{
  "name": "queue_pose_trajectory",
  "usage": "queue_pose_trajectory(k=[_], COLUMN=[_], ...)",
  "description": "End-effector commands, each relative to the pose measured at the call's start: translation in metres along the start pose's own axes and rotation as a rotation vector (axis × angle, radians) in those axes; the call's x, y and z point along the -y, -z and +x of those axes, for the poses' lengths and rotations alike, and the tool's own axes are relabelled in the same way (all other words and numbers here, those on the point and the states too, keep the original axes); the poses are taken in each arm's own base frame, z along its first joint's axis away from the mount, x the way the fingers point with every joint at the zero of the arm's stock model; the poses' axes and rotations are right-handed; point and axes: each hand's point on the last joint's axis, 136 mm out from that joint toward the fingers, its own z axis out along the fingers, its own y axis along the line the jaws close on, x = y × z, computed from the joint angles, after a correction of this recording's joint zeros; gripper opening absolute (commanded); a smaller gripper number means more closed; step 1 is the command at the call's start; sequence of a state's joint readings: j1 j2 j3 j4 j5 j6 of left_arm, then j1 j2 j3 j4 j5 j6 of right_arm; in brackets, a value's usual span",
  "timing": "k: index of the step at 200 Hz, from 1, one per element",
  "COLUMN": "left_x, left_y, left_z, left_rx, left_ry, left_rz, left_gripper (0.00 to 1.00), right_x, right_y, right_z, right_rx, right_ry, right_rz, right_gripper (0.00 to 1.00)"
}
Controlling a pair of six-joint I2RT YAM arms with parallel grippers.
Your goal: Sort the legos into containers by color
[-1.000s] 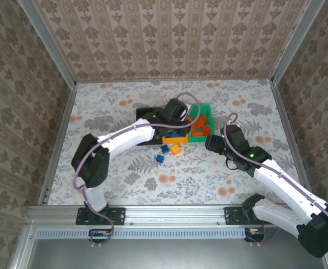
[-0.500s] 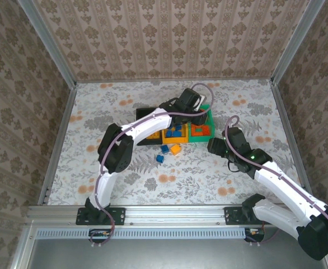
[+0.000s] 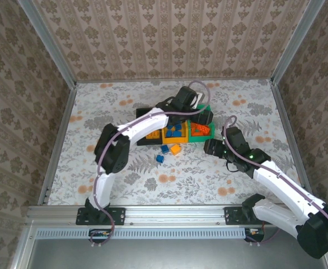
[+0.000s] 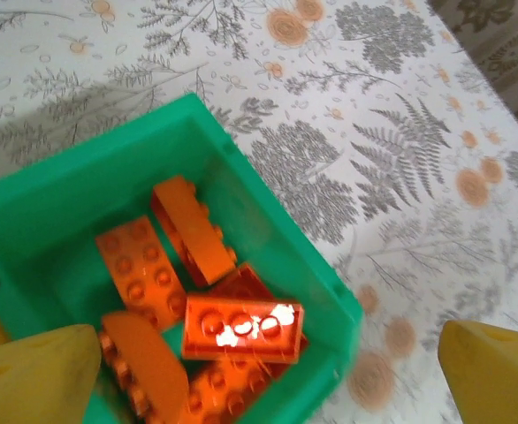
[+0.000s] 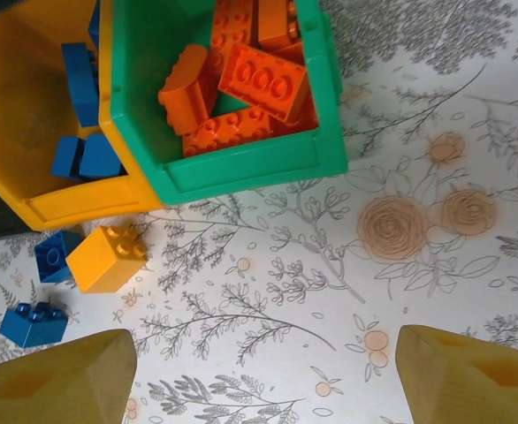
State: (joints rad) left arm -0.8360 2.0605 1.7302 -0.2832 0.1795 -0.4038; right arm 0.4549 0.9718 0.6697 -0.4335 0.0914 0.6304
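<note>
Swung the left gripper (image 4: 263, 367) across over the green bin (image 4: 268, 212), fingers wide and empty. Spotted a loose yellow brick (image 5: 109, 256) just left of the right gripper (image 5: 263, 375), wide too, clearly nearer.

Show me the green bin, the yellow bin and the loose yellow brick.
green bin (image 5: 241, 163), right wrist view, on its near wall.
yellow bin (image 5: 20, 115), right wrist view, on its bare floor.
yellow brick (image 5: 105, 262), right wrist view, on its side face.

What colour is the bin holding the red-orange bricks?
Green. The bin shows best in the right wrist view.
</note>
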Motion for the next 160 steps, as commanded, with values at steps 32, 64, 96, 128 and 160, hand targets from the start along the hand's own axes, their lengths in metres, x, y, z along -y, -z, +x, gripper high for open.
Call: queue_pose_trajectory(k=[32,64,96,128,160], left_x=[0.023,-0.013,-0.056,-0.097,-0.12], left_y=[0.103,0.147,0.19,0.233,0.26], left_z=[0.002,0.054,0.118,0.174,0.212], left_rx=[0.207,0.224,0.224,0.23,0.266], left_ry=[0.045,0.091,0.169,0.245,0.324], left_rz=[0.075,-0.057,-0.205,-0.359,-0.416], left_gripper=[1.0,1.0,1.0,1.0,1.0], right_x=[-0.037,-0.079,-0.121,-0.151,-0.174], right_y=[-0.02,-0.033,-0.049,-0.07,-0.09], right_z=[0.012,0.031,0.054,0.075,0.087], right_rx=[-0.073,-0.134,-0.198,-0.261,-0.302], right_ry=[0.077,0.197,0.31,0.384,0.427], right_rz=[-0.113,-0.159,-0.198,-0.209,-0.216], right_gripper=[0.79,0.79,0.77,0.74,0.71])
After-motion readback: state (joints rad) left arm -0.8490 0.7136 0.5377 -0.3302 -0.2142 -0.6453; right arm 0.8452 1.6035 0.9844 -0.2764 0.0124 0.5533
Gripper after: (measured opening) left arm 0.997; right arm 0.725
